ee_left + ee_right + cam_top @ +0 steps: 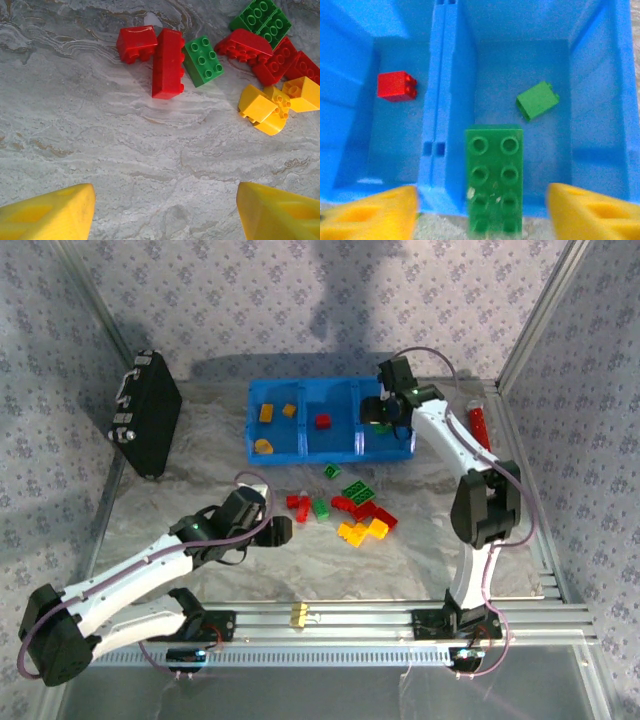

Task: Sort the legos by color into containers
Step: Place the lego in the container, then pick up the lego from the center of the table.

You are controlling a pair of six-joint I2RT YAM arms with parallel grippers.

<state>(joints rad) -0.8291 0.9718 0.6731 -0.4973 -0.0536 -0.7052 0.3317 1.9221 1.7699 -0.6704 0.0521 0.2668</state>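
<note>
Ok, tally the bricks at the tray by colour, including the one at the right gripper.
Yellow bricks: 3
Red brick: 1
Green: 2, small green brick lying inside, long green brick between the fingers of the right gripper
Total: 6

The legos (167, 62) are hard moulded plastic, smooth and glossy, with highlights along their edges and studs. The long green brick (494, 170) carries a few pale scuffs. The tray (447, 100) is bright blue plastic, smooth with a soft sheen. The table (125, 150) wears a grey marbled sheet, slightly creased and faintly shiny. The left gripper (165, 192) has fingers (55, 212) of matt yellow plastic. At far left the black case (150, 420) looks like a dull hard shell with bright metal latches, and ribbed bare metal rails (350, 620) run along the near edge.
</note>
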